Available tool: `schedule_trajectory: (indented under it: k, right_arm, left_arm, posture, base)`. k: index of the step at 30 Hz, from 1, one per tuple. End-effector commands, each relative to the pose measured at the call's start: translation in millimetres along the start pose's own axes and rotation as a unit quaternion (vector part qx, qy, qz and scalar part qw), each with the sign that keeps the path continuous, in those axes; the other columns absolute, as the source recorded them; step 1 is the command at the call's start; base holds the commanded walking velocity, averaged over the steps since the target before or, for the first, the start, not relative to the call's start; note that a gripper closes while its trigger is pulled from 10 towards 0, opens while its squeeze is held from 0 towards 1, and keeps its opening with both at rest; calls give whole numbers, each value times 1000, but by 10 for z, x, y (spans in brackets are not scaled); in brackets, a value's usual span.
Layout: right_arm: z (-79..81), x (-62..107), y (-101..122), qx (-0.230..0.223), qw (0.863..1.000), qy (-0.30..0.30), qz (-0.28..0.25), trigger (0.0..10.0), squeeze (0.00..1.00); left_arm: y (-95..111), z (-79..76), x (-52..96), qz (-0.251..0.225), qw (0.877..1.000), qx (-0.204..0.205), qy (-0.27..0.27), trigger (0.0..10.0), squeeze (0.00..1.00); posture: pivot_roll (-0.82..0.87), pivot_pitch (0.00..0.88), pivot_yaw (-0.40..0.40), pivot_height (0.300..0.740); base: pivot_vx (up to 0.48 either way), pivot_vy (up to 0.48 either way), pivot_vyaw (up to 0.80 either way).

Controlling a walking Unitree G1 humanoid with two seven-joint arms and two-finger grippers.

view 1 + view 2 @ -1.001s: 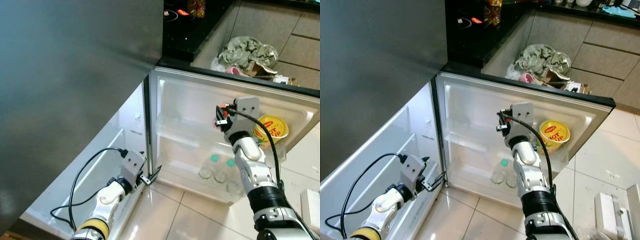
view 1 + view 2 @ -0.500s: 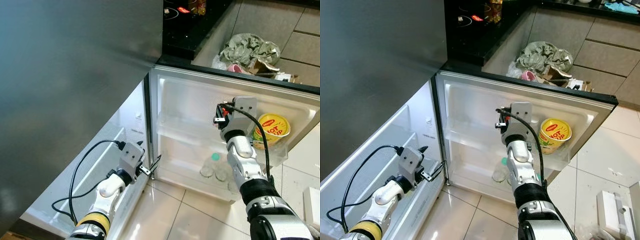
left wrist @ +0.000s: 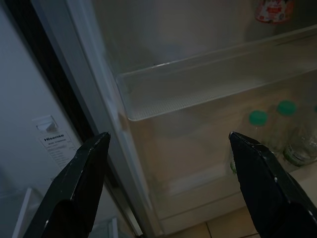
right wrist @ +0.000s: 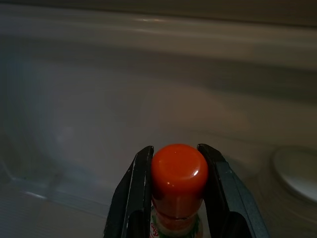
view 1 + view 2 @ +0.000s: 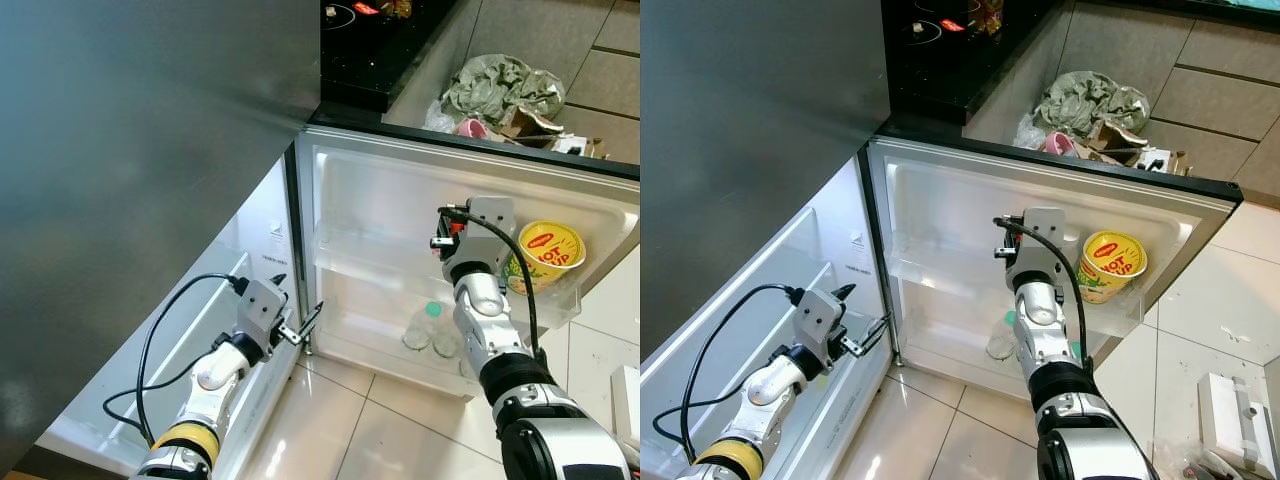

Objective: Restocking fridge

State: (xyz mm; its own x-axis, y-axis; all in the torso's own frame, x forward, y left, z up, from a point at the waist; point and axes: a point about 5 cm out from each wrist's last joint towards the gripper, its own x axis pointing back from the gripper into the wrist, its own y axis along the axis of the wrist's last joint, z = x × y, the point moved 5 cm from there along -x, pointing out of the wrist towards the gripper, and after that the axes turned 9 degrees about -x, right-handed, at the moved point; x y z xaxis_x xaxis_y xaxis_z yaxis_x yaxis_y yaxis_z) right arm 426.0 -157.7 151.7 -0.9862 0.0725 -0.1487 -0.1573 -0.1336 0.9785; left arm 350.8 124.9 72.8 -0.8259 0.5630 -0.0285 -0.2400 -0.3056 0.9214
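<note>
the fridge door (image 5: 400, 190) stood open. the right gripper (image 4: 173, 198) was raised before the door's upper shelf (image 5: 370, 255), fingers clenched on a red-capped bottle (image 4: 178, 171). a yellow cup (image 5: 545, 255) sat in the door beside it; green-capped bottles (image 5: 425, 330) stood in the door's lower shelf. the left gripper (image 3: 168, 144) hung released near the door's hinge edge.

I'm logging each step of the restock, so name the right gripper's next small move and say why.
Probably lower the red-capped bottle onto the door shelf: the right gripper is shut on it in front of the open fridge door, beside the yellow cup.
</note>
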Motion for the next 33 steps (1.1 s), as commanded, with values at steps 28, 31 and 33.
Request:
schedule_trajectory:
  k: [28,31,33]
  right_arm:
    - [-8,25,-116,14,1000,-6,15,10000,0]
    - [-30,22,-114,16,1000,-12,15,10000,0]
    - [-34,21,-116,17,1000,-13,15,10000,0]
  left_arm:
    - [-42,-353,87,-2,994,3,-105,10000,0]
    - [-34,-372,85,-4,994,5,-111,10000,0]
    - [-32,-383,86,-4,994,5,-114,10000,0]
  posture:
    - [-23,137,-10,740]
    - [-23,136,-10,740]
    - [-23,136,-10,740]
  base:
    - [0,0,0]
    - [0,0,0]
    - [0,0,0]
